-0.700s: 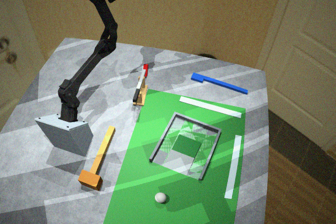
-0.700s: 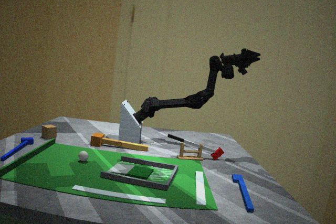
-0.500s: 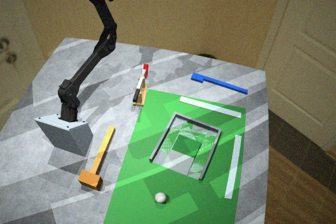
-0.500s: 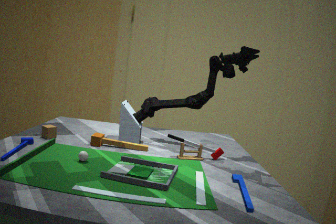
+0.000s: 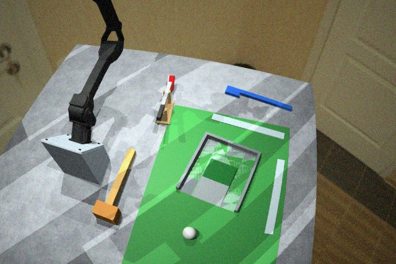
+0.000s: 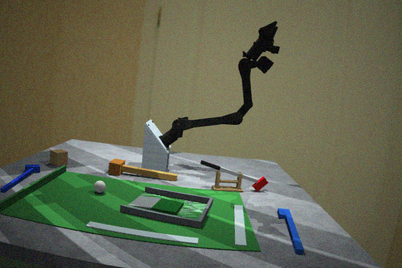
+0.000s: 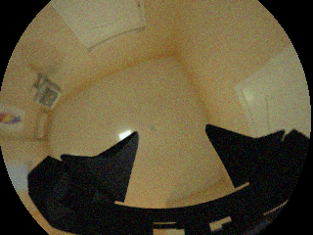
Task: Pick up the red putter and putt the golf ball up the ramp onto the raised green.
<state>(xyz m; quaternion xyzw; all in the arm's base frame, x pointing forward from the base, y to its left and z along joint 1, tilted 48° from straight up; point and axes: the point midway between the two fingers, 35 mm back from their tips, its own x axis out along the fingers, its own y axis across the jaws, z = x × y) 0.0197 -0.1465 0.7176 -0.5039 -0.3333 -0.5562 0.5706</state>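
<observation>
The red putter [image 5: 171, 83] [image 6: 260, 184] has a red head, a pale shaft and a black grip, and leans across a small wooden stand [image 5: 170, 112] [image 6: 227, 189]. The white golf ball [image 5: 189, 232] [image 6: 100, 186] lies on the green mat [image 5: 159, 209] [image 6: 78, 206]. The grey ramp [image 5: 211, 189] [image 6: 142, 201] leads to the dark green raised green [image 5: 219, 171] [image 6: 168, 205] inside a grey frame. My gripper [image 7: 172, 131] [image 6: 276, 23] is open and empty, high above the table and pointing up, well away from the putter. Its fingertips are out of view in the top view.
An orange mallet [image 5: 107, 211] [image 6: 142, 172] lies beside the arm's base. A blue club-like bar [image 5: 265, 98] [image 6: 293, 231] lies past the mat. White strips [image 5: 275, 197] [image 6: 142, 233] edge the mat. A second blue tool [image 6: 19, 177] and a wooden block [image 6: 58, 157] are at the left in the exterior view.
</observation>
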